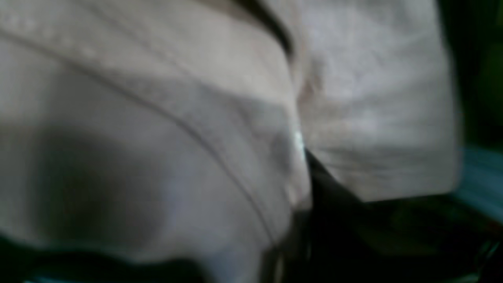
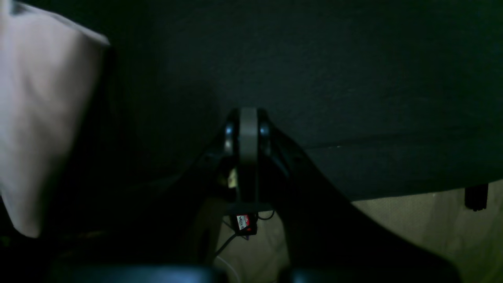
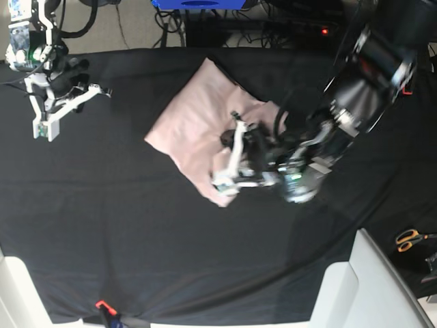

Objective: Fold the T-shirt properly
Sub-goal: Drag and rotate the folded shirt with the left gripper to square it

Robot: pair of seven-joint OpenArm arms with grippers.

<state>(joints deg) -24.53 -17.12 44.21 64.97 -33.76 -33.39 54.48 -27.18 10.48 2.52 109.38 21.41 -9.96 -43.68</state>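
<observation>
The T-shirt (image 3: 188, 123) was a plain pale pink, no print at all, sitting on a solid black cloth (image 3: 136, 232). Lower right of the base view had scissors (image 3: 410, 240) with orange handles, and a blue bin (image 3: 198, 3) peeked in at the top edge.

Blurred close-up, pale-pink T-shirt (image 1: 165, 129) fills nearly the whole view. Seam line runs diagonally across it from upper left toward bottom centre. Deep vertical crease right of that seam, small bright glint in it. Past the crease, a wrinkled flap of cloth. Dark shape below the flap, unidentifiable. Black background right of the shirt.
</observation>
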